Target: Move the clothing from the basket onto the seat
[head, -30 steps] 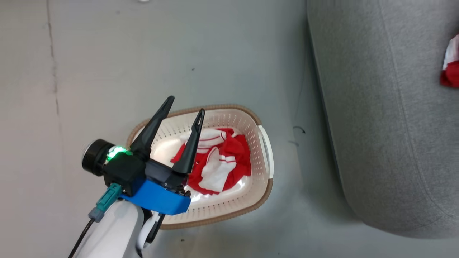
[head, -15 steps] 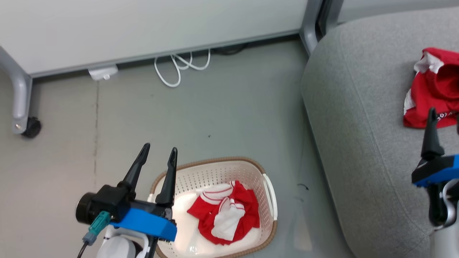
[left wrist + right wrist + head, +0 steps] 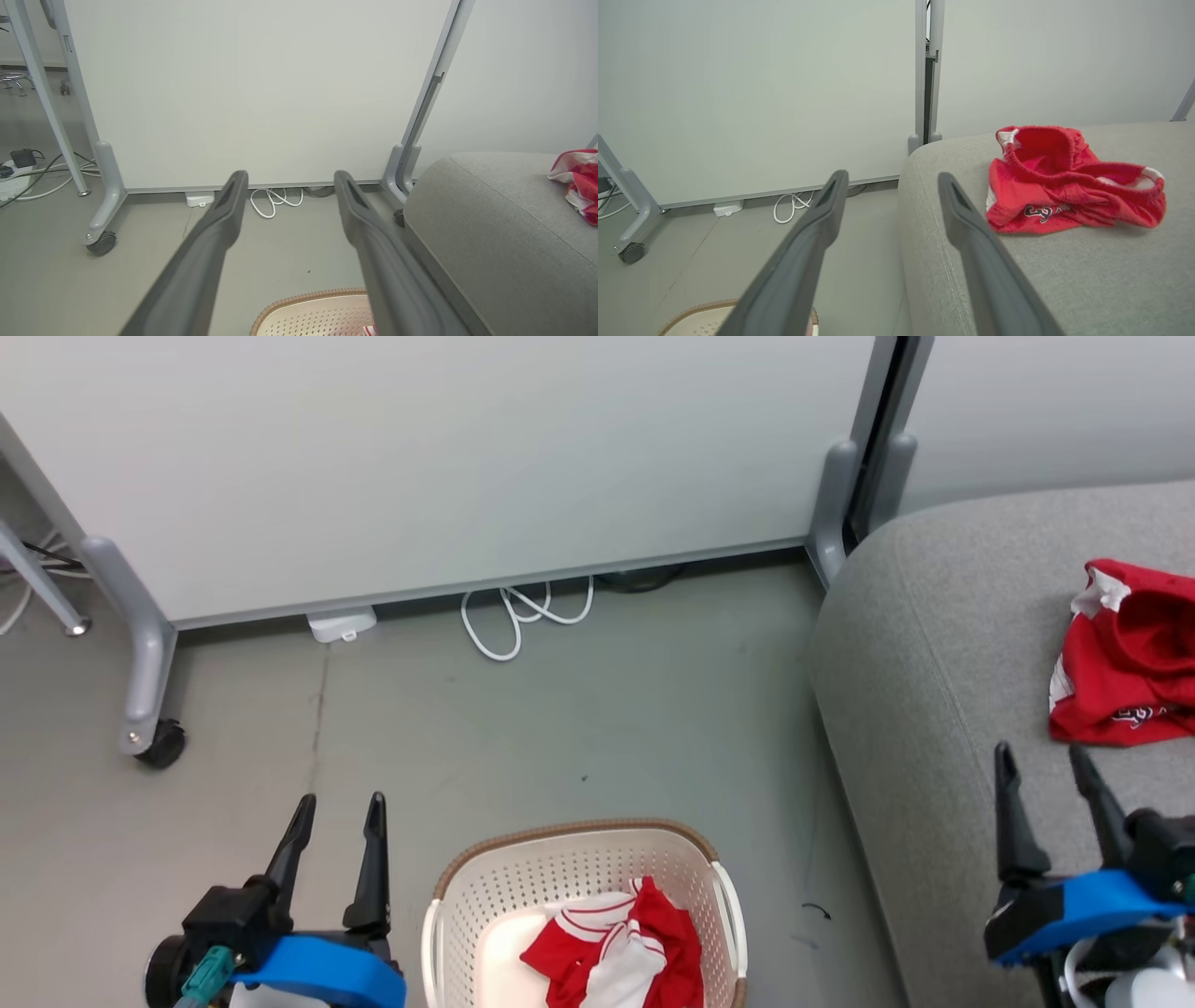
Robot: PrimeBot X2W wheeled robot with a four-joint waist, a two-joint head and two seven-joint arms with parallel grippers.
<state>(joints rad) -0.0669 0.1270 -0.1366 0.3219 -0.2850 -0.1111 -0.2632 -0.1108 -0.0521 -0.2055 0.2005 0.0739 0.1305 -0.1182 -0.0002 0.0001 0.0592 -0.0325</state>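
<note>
Light: bright, even and soft throughout.
Shadows: a faint one is cast on the floor along the seat edge.
Glare: a pale sheen is caught inside the basket.
Distortion: panel posts are slanted in the wrist views.
Focus: the head view is held crisp.

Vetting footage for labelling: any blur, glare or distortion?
Head view: sharp, evenly lit, the oval cream-white perforated basket cropped at the bottom edge. Left wrist view: wide-angle lens tilts the grey partition post; near dark fingers look soft. Right wrist view: same softness, red lettered garment crisp.
</note>
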